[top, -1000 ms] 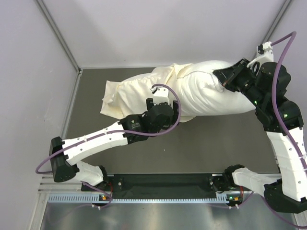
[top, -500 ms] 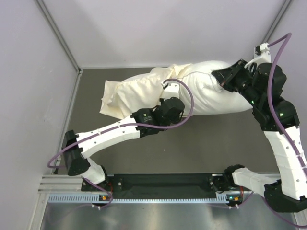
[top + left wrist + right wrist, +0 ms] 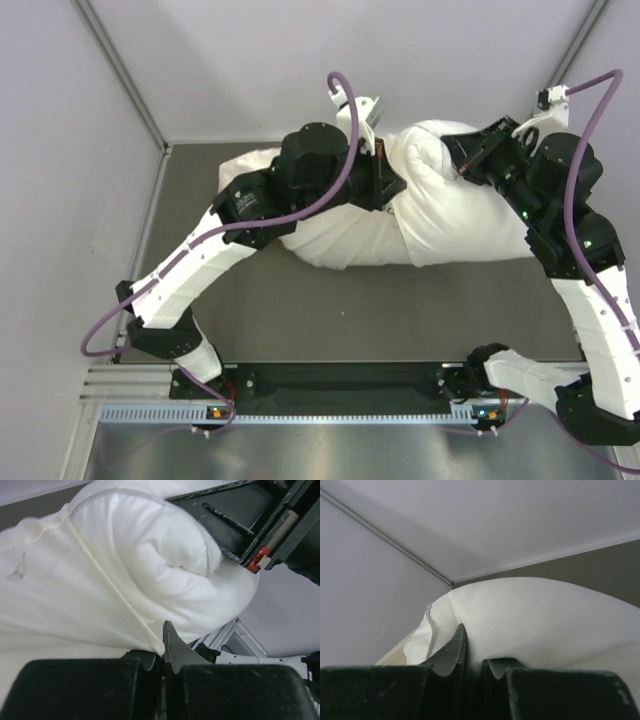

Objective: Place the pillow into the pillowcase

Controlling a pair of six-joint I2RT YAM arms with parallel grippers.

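- Pale grey walls [image 3: 250,70] enclose a dark grey table [image 3: 450,300], on which everything is laid out towards the far side.
- The pillow [image 3: 470,215] is seen at the far right of the table, plump and bright white, with its far left end bunched into a rounded bulge.
- The pillowcase [image 3: 340,240] is spread to the left of the pillow and touches it; in the left wrist view its cream hem is drawn diagonally across the white bulge, so part of the pillow is covered and the rest is bare.
- The left arm [image 3: 220,250] is stretched from the near left edge over the pillowcase; the right arm [image 3: 590,290] is bent in from the right.
- The left gripper [image 3: 164,630] is closed, with the pillowcase hem pinched between its jaws.
- The right gripper [image 3: 475,650] is clamped on the far end of the pillow, white fabric being caught between its nearly closed jaws.
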